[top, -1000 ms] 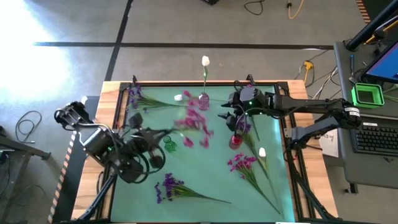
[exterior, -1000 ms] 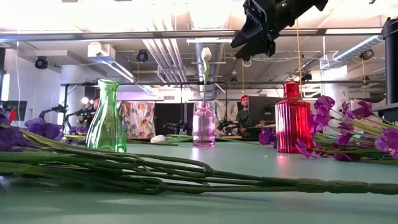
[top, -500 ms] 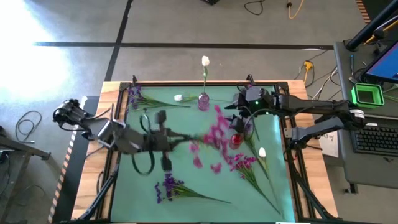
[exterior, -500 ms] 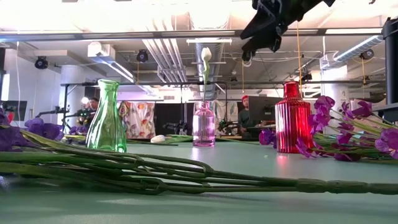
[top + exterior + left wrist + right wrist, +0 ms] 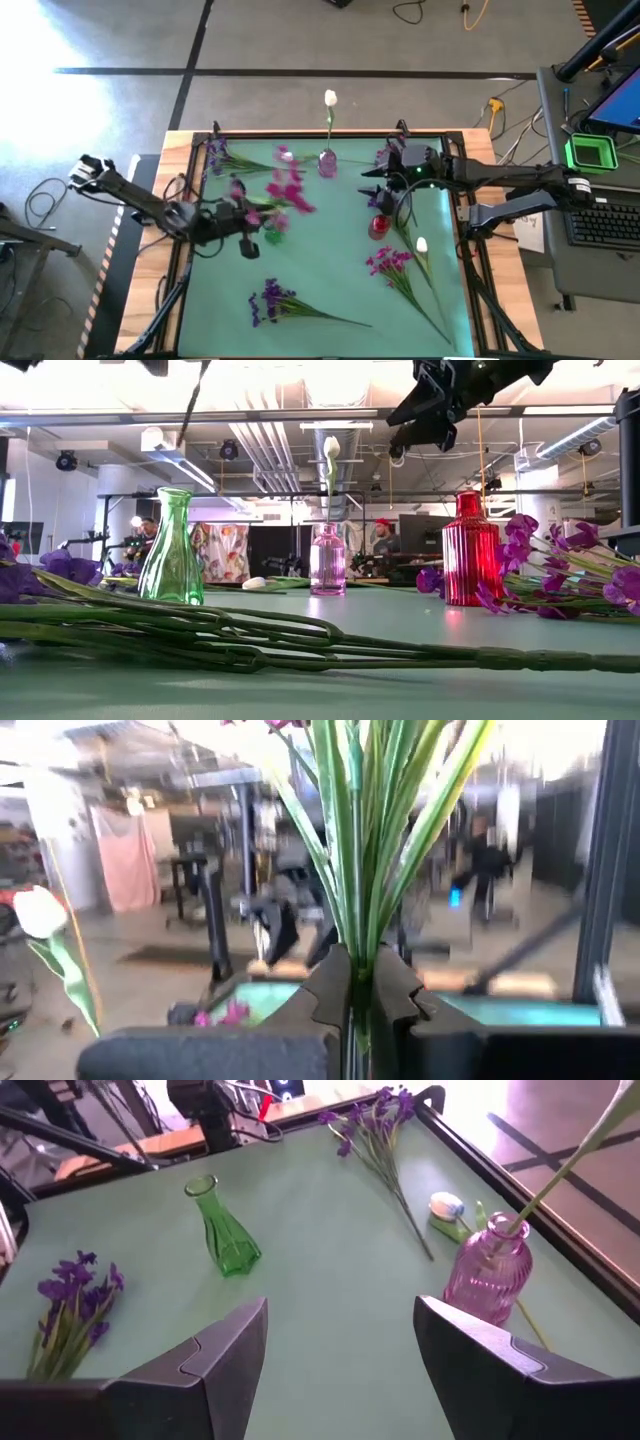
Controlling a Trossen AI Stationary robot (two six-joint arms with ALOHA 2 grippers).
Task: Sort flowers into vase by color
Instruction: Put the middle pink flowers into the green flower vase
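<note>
Altogether, we count these things on and above the green table (image 5: pixel 330 290):

Pink flowers: two clusters. One, the held pink cluster (image 5: pixel 283 190), is lifted over the table's left half with its blooms blurred; the other pink cluster (image 5: pixel 388 262) lies flat on the right side.

Purple flowers: we count three clusters lying down. One purple cluster (image 5: pixel 270 298) lies near the front edge, one (image 5: pixel 215 152) at the far left corner, and purple blooms (image 5: pixel 388 204) beside the red vase.

White buds: three. One white bud (image 5: pixel 330 98) stands upright in the pink vase, one (image 5: pixel 422 245) lies on the right side, and one (image 5: pixel 446 1204) lies near the pink vase.

Vases: three. The green vase (image 5: pixel 273 233) stands left of centre, the pink vase (image 5: pixel 327 162) at the far edge, the red vase (image 5: pixel 378 226) right of centre. Only the pink vase has a flower in it.

Left gripper (image 5: pixel 352 1010): we see its fingers closed tight on a bundle of green stems, raised near the green vase.

Right gripper (image 5: pixel 340 1350): we see its fingers spread wide with nothing between them, held high above the table near the red vase.
</note>
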